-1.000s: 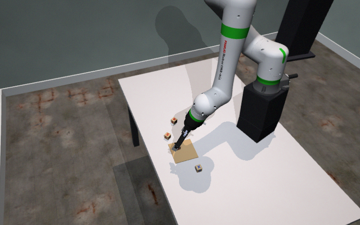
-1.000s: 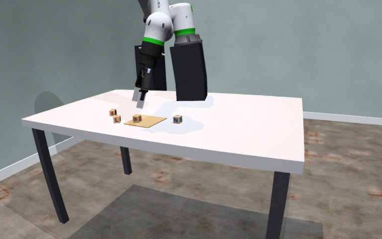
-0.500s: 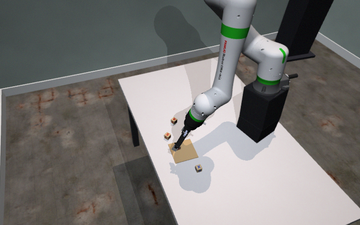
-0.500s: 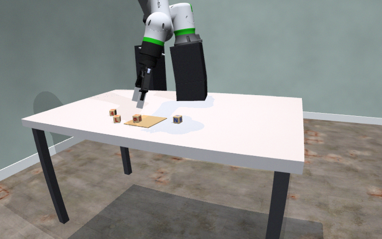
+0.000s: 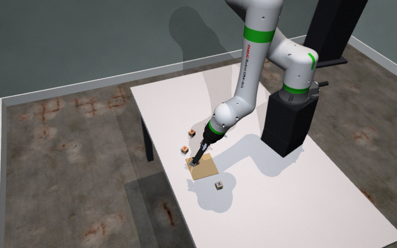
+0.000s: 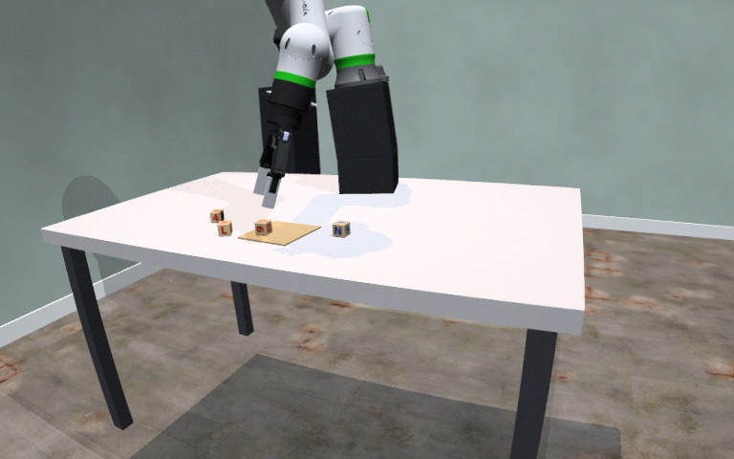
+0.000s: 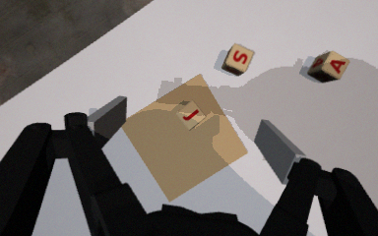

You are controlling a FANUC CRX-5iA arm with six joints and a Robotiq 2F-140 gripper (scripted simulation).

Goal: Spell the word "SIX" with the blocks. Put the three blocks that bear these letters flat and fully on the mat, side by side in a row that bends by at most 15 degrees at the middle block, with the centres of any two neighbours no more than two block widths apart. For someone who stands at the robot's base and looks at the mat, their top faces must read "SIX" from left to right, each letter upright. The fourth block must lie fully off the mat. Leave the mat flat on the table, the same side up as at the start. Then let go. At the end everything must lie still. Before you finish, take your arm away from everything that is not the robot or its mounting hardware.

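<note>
The block marked I [image 7: 191, 114] is seen lying on the mat [image 7: 176, 157] near one corner, below and ahead of the claw [image 7: 193, 133], which is spread wide and grips nothing. In the wrist view the letter is shown tilted (so turning may be needed); in the top view the block is hidden by the claw [image 5: 193, 163], while the X block [image 5: 218, 185] is seen off the mat.

From where I stand, the white arm [image 5: 249, 76] carries "FANUC Robot CRX-5iA" down its long link, the brand in red. On top faces, the block on the mat [image 7: 192, 114] shows a red I, its neighbour off the mat [image 7: 238, 59] a red S, the farthest block [image 7: 330, 65] a red A, and the lone block [image 5: 218, 185] a blue X. Side faces read N on that lone block [image 6: 340, 229], L on the S block [image 6: 224, 229], and 4 on the A block [image 6: 216, 215].
</note>
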